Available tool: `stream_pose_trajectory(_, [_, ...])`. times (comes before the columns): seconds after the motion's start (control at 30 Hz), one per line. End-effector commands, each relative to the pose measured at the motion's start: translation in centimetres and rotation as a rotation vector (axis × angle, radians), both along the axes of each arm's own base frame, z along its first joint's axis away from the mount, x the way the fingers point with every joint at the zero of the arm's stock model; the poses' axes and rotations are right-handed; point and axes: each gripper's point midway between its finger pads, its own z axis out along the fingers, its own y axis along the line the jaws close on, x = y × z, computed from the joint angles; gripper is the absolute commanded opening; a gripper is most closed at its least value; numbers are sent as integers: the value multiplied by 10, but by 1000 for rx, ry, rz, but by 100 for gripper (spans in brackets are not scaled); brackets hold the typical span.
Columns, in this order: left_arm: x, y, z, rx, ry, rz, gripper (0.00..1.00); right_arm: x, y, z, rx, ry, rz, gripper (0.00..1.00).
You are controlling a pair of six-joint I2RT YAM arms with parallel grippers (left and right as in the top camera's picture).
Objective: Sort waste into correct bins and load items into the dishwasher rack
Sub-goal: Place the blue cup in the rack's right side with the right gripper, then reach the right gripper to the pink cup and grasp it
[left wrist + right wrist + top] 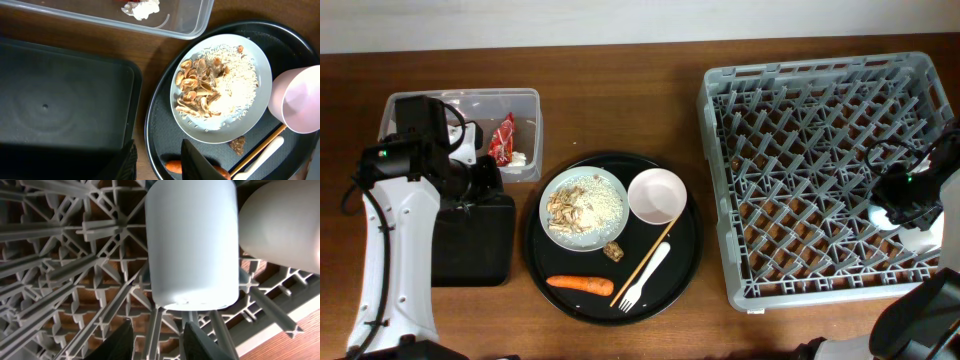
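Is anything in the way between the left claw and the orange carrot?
Nothing visible does. In the left wrist view the carrot shows in the gap between the left gripper's open fingers, on the round black tray; the plate of rice sits beyond it.

This is looking like a robot lab bench dressed with kitchen things, not a home kitchen. A left arm (395,230) and a right arm (920,190) are hanging over a bare wooden surface (620,100) below a plain white wall (620,20). A grey dish rack (715,200), a round tray (675,265) of leftovers, a clear tub (525,100) and a black tray (470,240) are sitting straight on the wood.
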Motion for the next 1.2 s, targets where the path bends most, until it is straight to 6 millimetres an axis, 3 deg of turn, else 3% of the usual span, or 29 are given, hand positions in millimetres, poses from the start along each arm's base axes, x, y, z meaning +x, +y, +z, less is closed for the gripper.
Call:
stream_pose_trajectory(0.0, [-2,2,5,8,-14,11,29,-2,-6,-9,-18,29,-14,36])
stream_pose_trajectory(0.2, [-2,2,5,8,-14,10,29,16,-18,-20,-40,-7,-14,36])
stream_pose_trajectory(0.43, [-2,2,5,8,-14,11,29,64,-50,24,-165,-212,-46,37])
stream_pose_trajectory(0.53, [-2,2,5,8,-14,10,29,63,-57,29,-199,-206,-56,37])
stream_pose_trajectory(0.63, [-2,2,5,8,-14,10,29,55,-51,26,-179,-173,-54,47])
stream_pose_trajectory(0.7, [-2,2,5,7,-13,10,29,52,-48,35,-177,-178,-53,51])
stream_pose_trajectory(0.77, [-2,2,5,8,-12,10,30,50,-44,57,-184,-215,-49,54])
stream_pose_trajectory(0.9, [-2,2,5,7,-13,10,30,44,-19,117,-152,-335,-3,59])
stream_pose_trajectory(1.0, [-2,2,5,7,-13,11,31,39,43,157,-52,-475,259,65])
stream_pose_trajectory(1.17, [-3,0,5,-4,-11,7,34,24,140,160,75,-459,626,74])
